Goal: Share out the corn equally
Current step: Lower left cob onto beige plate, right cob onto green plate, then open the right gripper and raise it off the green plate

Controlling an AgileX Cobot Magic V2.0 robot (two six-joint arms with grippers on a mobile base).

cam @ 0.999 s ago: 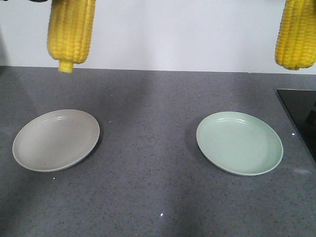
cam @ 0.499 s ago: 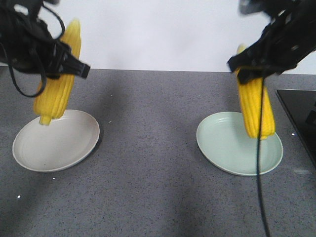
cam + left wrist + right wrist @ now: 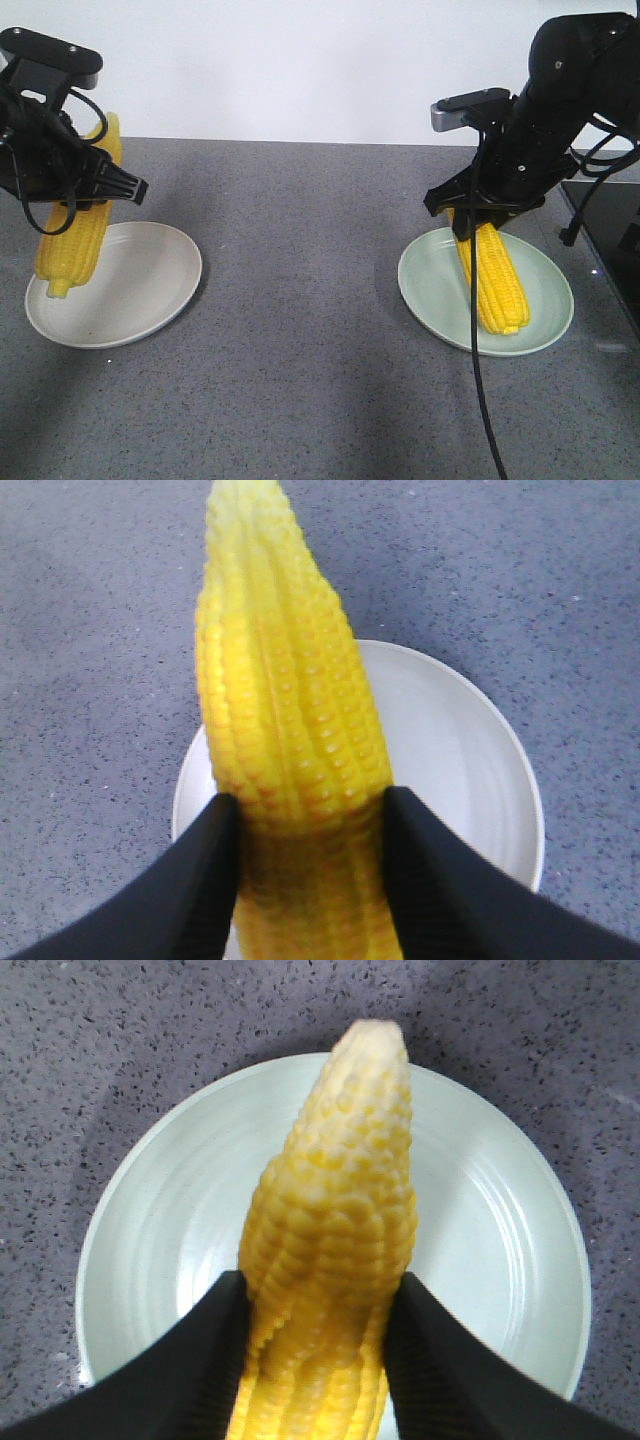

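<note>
Front view: both arms have come down fast. A second ago the two cobs hung high at the top edge over bare plates; now the left gripper [image 3: 75,185] holds its left cob [image 3: 75,240] tilted, the butt end just below the jaws and resting on or just above the near rim of the grey plate [image 3: 150,290]. The right gripper [image 3: 480,205] has dropped further: its right cob [image 3: 495,275] slopes down from the jaws and appears to lie along the green plate [image 3: 440,290], lower than half a second ago.

Left wrist view: the gripper [image 3: 305,855] is clamped on the cob [image 3: 285,720], black fingers [image 3: 205,870] pressed to both flanks. The tip reaches ahead, past the plate's [image 3: 470,750] far rim and over the counter [image 3: 100,630].

Right wrist view: same story. The gripper [image 3: 320,1345] is closed tight on the cob [image 3: 335,1230], fingers [image 3: 435,1360] either side, and the tip reaches ahead past the plate's far rim.

So one cob per plate is nearly delivered. My read: the right is ready to let go; the left cob overhangs, so a release there risks a roll off the rim. No other cobs show in these views.
</note>
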